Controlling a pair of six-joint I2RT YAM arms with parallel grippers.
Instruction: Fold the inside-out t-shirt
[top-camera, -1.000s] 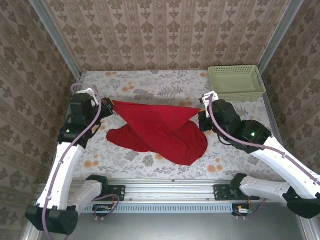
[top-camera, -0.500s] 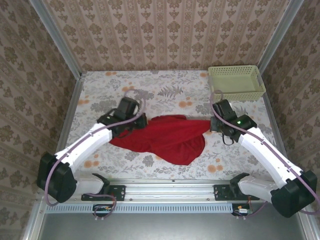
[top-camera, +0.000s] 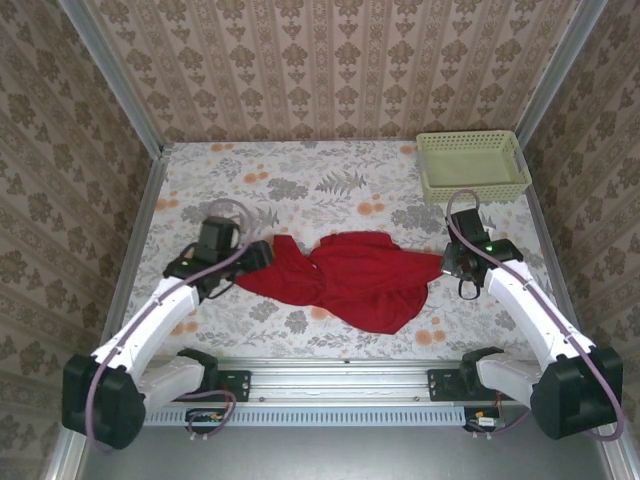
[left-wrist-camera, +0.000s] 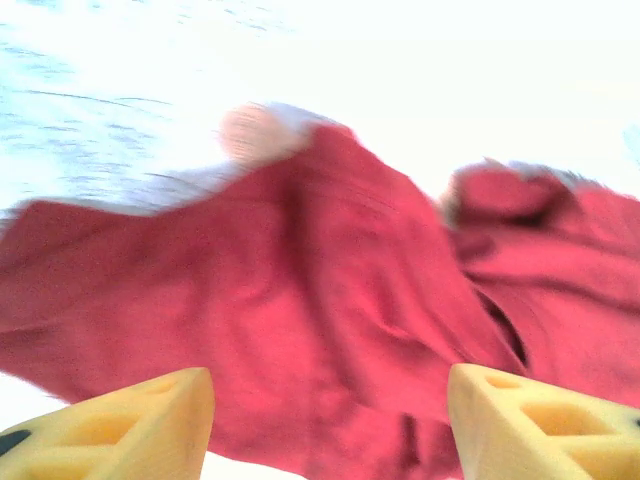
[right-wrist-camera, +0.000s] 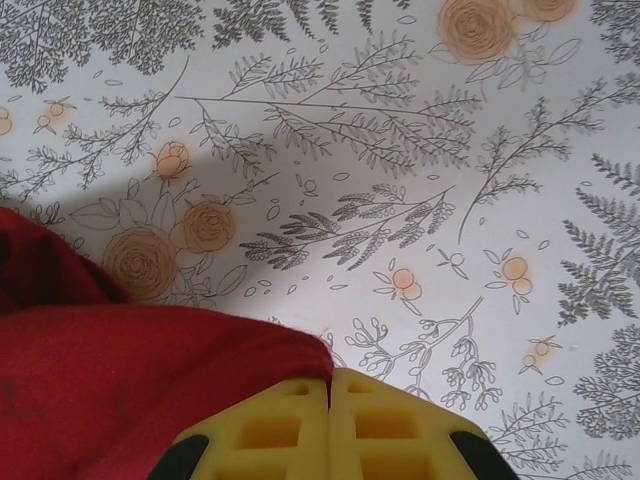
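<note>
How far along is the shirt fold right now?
Done: nothing neat yet; the t-shirt lies bunched on the table, no flat fold visible. In hand: the right gripper is shut, apparently pinching the shirt's right corner; the left gripper stands open over the left edge. Left: spread it flat, then make the folds.

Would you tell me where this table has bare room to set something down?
The table is bare along the far wall, from the left corner to the green basket. A narrower strip lies between the red t-shirt and the near rail. The middle is crowded: left gripper and right gripper at the shirt's ends.
</note>
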